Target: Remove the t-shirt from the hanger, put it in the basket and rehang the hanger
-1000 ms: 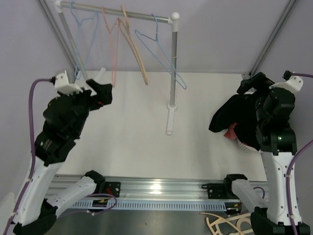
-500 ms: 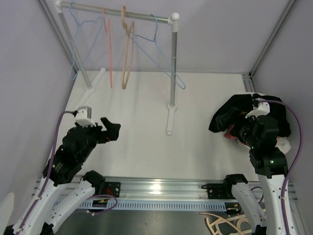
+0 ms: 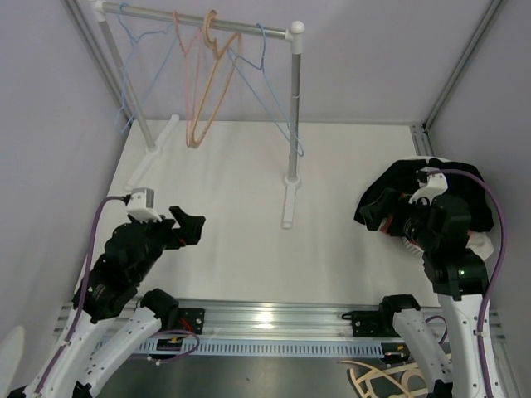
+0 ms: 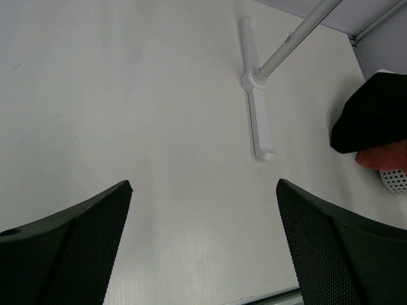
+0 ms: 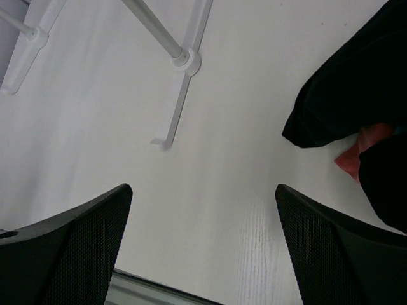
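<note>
Both arms have drawn back toward the bottom of the frame within the last second. The left pincer (image 3: pixel 191 225), jaws wide and empty, has left the rail (image 3: pixel 241 26) at the upper left. The right pincer (image 5: pixel 203 187), equally wide and empty, has pulled off the black t-shirt (image 3: pixel 398 186), which lies heaped in the white basket at the right edge. Four hangers (image 3: pixel 207 91) hang bare, two swung to a new tilt. The removal looks done, with the arms at rest.

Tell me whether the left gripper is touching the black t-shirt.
Apart. The top external view shows the left gripper open over the left side of the table, while the black t-shirt lies heaped at the right, bare surface between them.
</note>
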